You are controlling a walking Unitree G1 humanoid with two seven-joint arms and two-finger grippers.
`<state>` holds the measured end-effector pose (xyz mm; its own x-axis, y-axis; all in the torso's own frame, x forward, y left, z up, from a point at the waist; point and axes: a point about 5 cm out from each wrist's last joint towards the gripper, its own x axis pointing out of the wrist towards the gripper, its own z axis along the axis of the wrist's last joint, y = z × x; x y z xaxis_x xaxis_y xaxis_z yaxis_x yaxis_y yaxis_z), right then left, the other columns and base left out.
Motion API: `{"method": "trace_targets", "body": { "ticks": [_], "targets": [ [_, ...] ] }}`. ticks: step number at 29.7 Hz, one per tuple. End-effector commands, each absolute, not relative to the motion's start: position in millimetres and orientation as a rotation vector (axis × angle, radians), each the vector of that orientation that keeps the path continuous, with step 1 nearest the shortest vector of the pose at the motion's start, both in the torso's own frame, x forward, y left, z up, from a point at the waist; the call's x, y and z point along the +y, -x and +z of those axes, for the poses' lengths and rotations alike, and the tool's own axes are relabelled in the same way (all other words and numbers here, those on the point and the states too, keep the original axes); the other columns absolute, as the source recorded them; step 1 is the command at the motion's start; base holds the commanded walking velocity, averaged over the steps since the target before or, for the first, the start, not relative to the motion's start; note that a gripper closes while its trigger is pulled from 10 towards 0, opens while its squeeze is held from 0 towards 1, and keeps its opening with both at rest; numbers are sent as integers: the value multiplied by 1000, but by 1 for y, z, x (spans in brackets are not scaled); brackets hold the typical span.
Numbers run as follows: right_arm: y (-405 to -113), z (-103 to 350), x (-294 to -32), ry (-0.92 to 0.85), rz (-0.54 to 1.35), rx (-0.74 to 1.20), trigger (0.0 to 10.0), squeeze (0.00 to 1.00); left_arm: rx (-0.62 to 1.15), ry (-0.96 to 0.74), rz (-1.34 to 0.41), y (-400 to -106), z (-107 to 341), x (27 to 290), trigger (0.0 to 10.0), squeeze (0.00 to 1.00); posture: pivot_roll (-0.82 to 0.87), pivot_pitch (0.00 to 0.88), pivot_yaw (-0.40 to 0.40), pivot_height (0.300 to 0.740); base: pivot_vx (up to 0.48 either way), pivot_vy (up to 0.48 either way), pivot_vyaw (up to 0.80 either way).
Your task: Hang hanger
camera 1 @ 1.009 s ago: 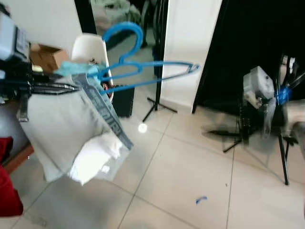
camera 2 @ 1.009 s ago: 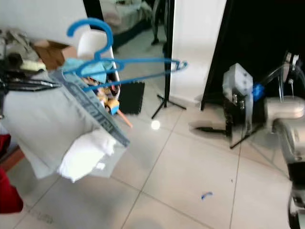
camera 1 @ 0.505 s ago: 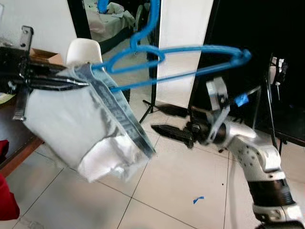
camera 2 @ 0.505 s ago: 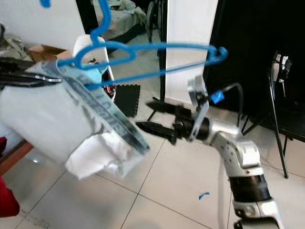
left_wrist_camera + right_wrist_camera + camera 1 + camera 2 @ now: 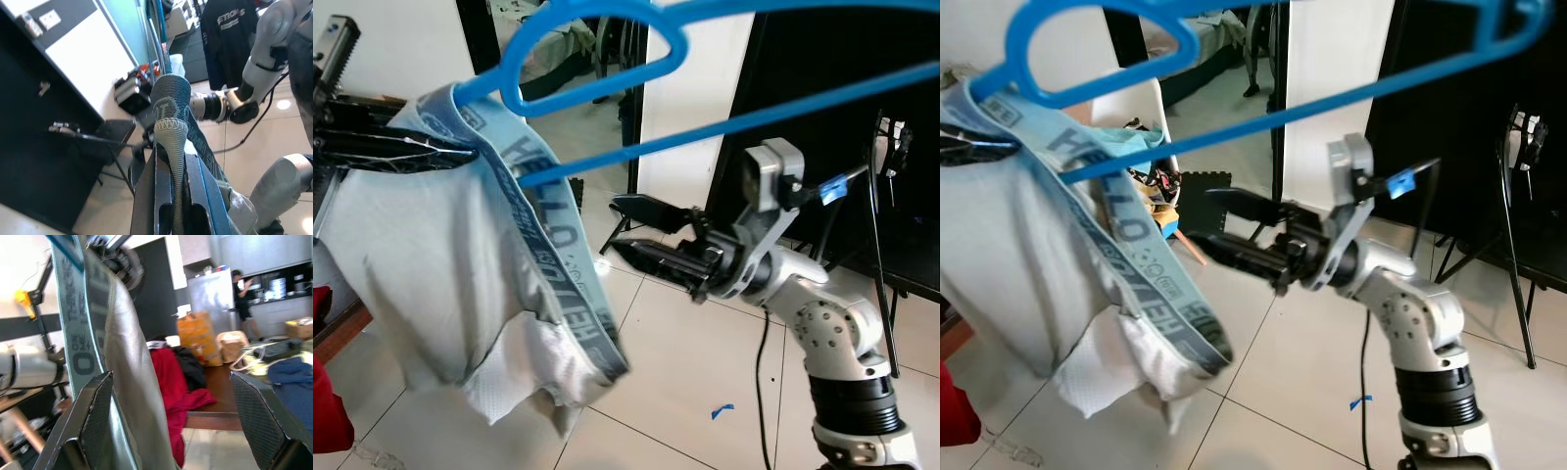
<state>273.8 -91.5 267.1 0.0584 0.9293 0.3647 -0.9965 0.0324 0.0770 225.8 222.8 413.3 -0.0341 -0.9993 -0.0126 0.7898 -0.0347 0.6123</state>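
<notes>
A blue plastic hanger (image 5: 724,127) runs across the top of the head views. A grey garment (image 5: 431,274) hangs from its left end by a blue-grey "HELLO" waistband (image 5: 558,264). My left gripper (image 5: 460,153) comes in from the left, shut on the waistband and hanger; the left wrist view shows its fingers (image 5: 161,196) clamped on the band (image 5: 170,105). My right gripper (image 5: 617,225) reaches in from the right, open, fingertips just short of the hanging waistband. In the right wrist view its fingers (image 5: 90,421) stand wide apart, with the garment (image 5: 127,357) close to one of them.
A white chair (image 5: 1141,103) and a box of clutter stand behind the garment. A black stand and a dark chair (image 5: 891,245) are at the right. Red cloth (image 5: 328,411) lies low on the left. A blue scrap (image 5: 722,410) lies on the tiled floor. A person (image 5: 243,289) stands far off.
The hanger and garment have risen and come closer to the camera. My right arm has swung in from the right, its open fingers now near the waistband. The view has barely shifted.
</notes>
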Motion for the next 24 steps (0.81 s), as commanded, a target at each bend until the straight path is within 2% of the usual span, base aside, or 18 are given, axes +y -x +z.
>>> {"method": "trace_targets", "body": {
  "ticks": [1, 14, 19, 24],
  "targets": [
    [-271, 272, -79, -345, 1515, -244, 10000, 0, -522, -511, -1582, -225, 410, 218, 10000, 0, 2, 39, 27, 740, 0, 0, 0],
    [-273, 283, -81, -383, 1479, -281, 10000, 0, -495, -497, -1606, -226, 405, 215, 10000, 0, -2, 33, 30, 740, 0, 0, 0],
    [-262, 288, -101, -432, 1561, -335, 10000, 0, -491, -498, -1607, -227, 404, 213, 10000, 0, -4, 39, 36, 740, 0, 0, 0],
    [-262, 290, -106, -454, 1560, -354, 10000, 0, -488, -498, -1609, -227, 404, 213, 10000, 0, -5, 39, 37, 740, 0, 0, 0]
  ]
}}
